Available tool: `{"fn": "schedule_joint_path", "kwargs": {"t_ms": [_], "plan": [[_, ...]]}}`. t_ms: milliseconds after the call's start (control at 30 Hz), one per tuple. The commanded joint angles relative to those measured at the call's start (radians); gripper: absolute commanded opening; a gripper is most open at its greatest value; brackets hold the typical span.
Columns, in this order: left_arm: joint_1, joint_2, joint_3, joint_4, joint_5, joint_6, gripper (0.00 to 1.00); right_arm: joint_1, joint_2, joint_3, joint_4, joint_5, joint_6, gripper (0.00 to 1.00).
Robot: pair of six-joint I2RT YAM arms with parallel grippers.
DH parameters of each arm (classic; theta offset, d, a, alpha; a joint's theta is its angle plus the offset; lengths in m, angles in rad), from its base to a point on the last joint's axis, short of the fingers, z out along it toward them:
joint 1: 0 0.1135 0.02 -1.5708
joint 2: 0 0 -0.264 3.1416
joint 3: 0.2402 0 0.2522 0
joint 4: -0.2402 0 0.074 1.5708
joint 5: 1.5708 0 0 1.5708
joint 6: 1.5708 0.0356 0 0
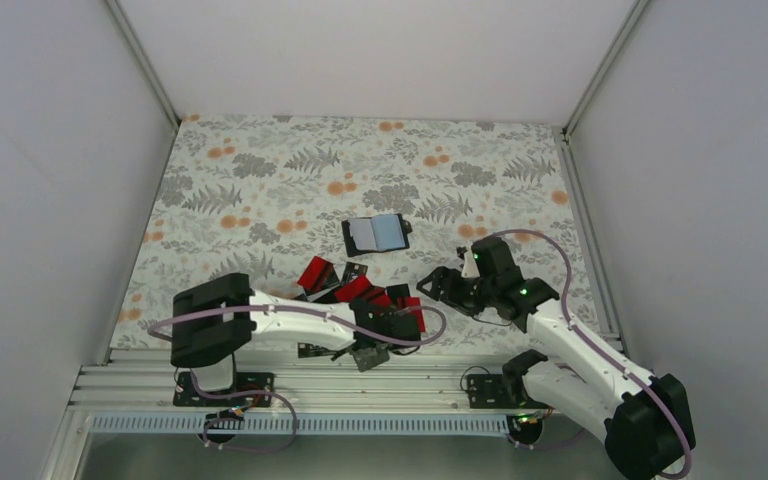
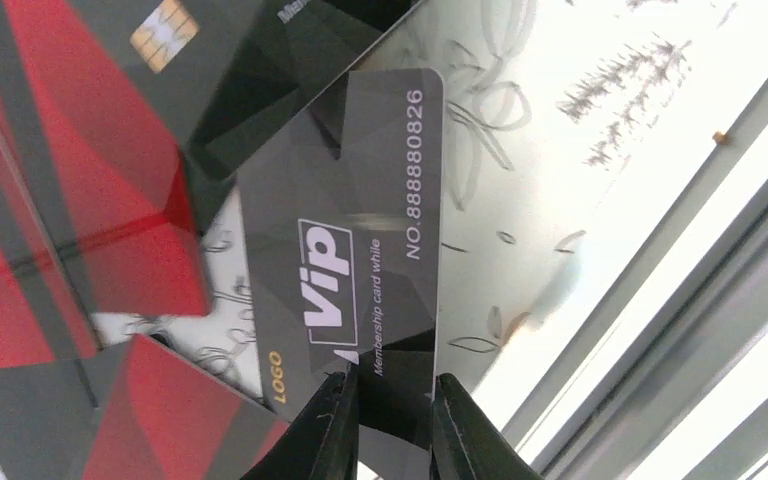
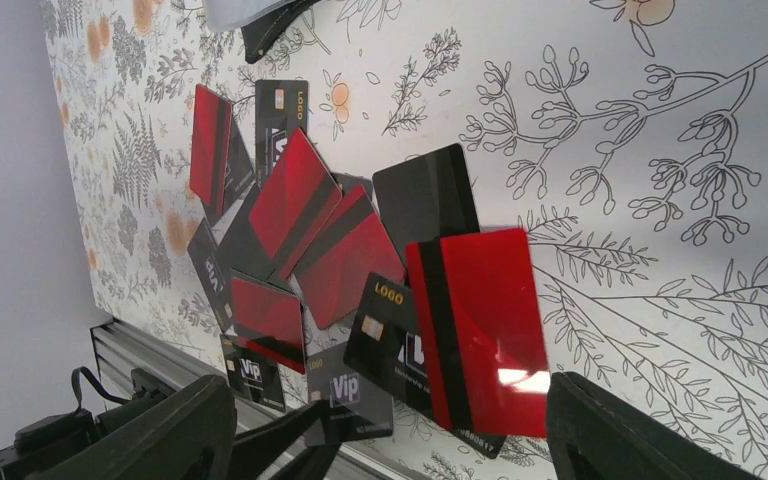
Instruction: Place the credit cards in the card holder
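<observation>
**Left fingers closing in on a black VIP card**

I see the credit cards (image 1: 360, 292) in a loose overlapping scatter, red and black, at the near edge of the floral tablecloth (image 1: 260, 180), just ahead of the aluminium rail (image 1: 290, 385). The nearest one is a black VIP card (image 2: 350, 260), printed with a membership number. On my left wrist view the left gripper (image 2: 392, 405) has its fingers (image 2: 332, 430) drawn narrow at the near end of that card. One finger sits over the card's face and the other at its long edge. I cannot tell whether they actually have a grip on it.

A red card with a black stripe (image 3: 480, 330) lies on top of the scatter on the right side. The right gripper (image 3: 390, 425) hangs above the cards, spread wide with nothing between its fingers.

The card holder (image 1: 375, 235) lies open on the cloth beyond the cards, apart from them, light blue inside facing up.
</observation>
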Motion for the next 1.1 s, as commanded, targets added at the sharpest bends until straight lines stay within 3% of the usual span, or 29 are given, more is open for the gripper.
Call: {"fn": "schedule_joint_path", "kwargs": {"t_ms": [0, 500, 1067], "plan": [[0.039, -0.039, -0.004, 0.016, 0.023, 0.028, 0.16, 0.010, -0.008, -0.009, 0.014, -0.002, -0.017, 0.79], [0.089, -0.082, 0.027, -0.001, -0.010, 0.056, 0.03, 0.009, 0.042, 0.008, 0.028, 0.002, -0.037, 0.79], [0.156, -0.196, 0.082, -0.065, -0.106, -0.064, 0.02, 0.009, 0.003, 0.085, 0.080, 0.100, -0.107, 0.78]]}}
